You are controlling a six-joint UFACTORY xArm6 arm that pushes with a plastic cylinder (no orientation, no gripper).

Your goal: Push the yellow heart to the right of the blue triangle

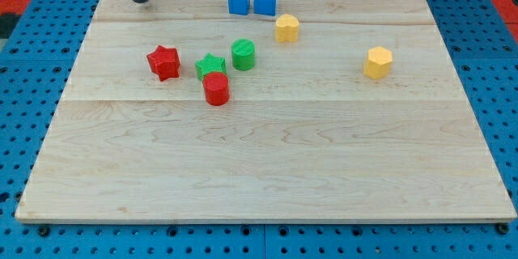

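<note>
My tip (142, 1) rests on the board near the view's top left corner, far left of the blue blocks. Two blue blocks stand side by side at the top middle: a squarish one (239, 0) and, just off its right side, a pointed one (265, 2) that looks like the triangle. A yellow block (286, 28), seemingly the heart, sits just below and right of the pointed blue block. A second yellow block (377, 62), a hexagon shape, sits apart at the right.
A red star (163, 62), a green star (210, 67), a green cylinder (243, 54) and a red cylinder (216, 89) cluster left of the middle. The wooden board (267, 178) lies on a blue pegboard.
</note>
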